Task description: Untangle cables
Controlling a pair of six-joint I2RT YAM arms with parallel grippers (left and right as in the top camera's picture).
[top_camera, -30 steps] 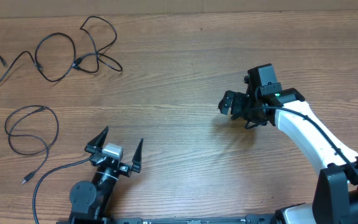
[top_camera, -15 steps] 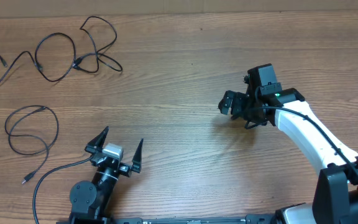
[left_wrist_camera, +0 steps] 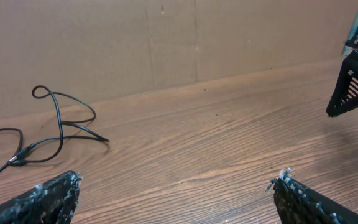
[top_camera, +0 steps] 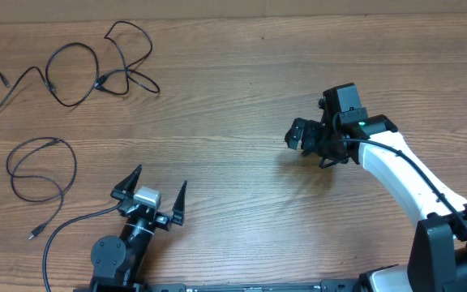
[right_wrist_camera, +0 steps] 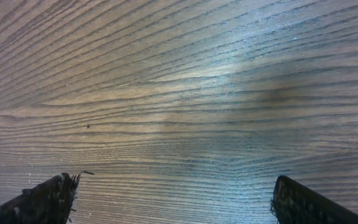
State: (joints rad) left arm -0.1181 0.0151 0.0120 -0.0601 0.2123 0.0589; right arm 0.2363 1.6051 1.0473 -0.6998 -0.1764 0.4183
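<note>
Wood-grain desk (top_camera: 233, 97) filled the overhead view. The cables (top_camera: 96, 77) lay at its far left corner, their loops crossing one another, with one plug end trailing off toward the left edge. A separate looped cable (top_camera: 43, 166) lay nearer, by the left edge, its tail running down to a small plug. The left fingers (top_camera: 130, 182) stood spread wide and empty at the near edge, to the right of that loop and apart from it. The right fingers (top_camera: 297, 134) were out over bare wood right of centre, well apart from every cord; from above their spread was hard to judge.

The left wrist view looked low across the desk to a cardboard wall (left_wrist_camera: 166, 43) that the overhead view barely caught. Its own fingers (left_wrist_camera: 48, 199) were parted with nothing between them. Part of the crossing cables (left_wrist_camera: 61, 130) lay ahead on the left, one loop lifting off the wood. The other arm's fingers (left_wrist_camera: 353, 90) showed at the right edge.

The right wrist view settled what the overhead could not: its fingers (right_wrist_camera: 42, 199) were released and wide apart over bare grain, with no cord in sight.
</note>
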